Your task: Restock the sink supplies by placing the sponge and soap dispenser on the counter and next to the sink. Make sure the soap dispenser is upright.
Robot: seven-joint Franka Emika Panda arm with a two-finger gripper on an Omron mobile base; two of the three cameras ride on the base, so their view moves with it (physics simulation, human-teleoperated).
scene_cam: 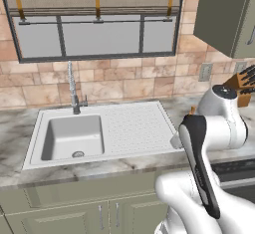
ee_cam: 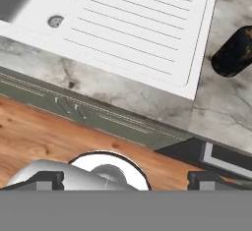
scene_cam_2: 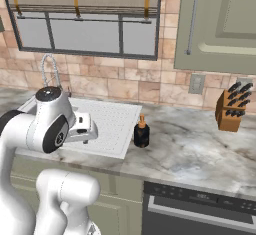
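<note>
The small black cylindrical soap dispenser (scene_cam_2: 141, 133) with its orange-tan nozzle stands upright on the grey-white veined marble desk (scene_cam_2: 195, 149), just beside the right edge of the pale white sink (scene_cam: 99, 133) with ribbed drainboard — close to it, whether touching I cannot tell. From the hand view the bottle (ee_cam: 234, 52) appears at the upper right. The gripper (ee_cam: 126, 178) shows two dark fingertips set wide apart, released, holding nothing. A wooden knife block (scene_cam_2: 231, 108) stands further right — well apart.
</note>
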